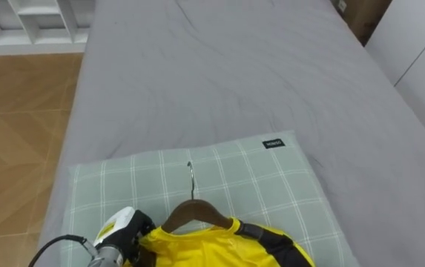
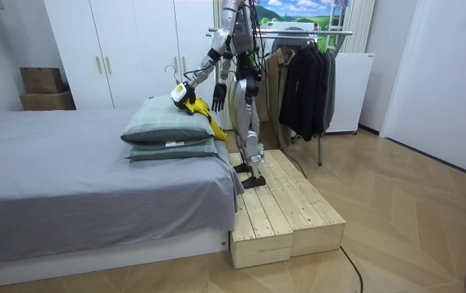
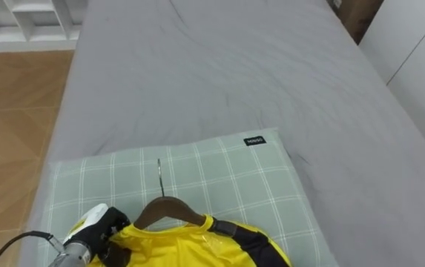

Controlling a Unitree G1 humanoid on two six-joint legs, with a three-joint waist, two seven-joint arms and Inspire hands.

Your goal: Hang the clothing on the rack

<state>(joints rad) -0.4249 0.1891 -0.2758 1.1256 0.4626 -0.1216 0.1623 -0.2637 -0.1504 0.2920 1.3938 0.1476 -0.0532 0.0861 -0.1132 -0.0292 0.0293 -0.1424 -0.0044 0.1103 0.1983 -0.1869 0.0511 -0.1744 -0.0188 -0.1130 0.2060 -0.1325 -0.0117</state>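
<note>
Yellow shirt (image 1: 205,251) already on hanger (image 1: 194,211), my left hand (image 1: 122,231) clutching its shoulder at the pillow (image 1: 271,185); hanging on the rack (image 2: 330,32) still left, I judge.

Grey bed (image 1: 234,74), two stacked green pillows (image 2: 167,130)

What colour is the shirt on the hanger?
The shirt is yellow with black trim; left eye view.
</note>
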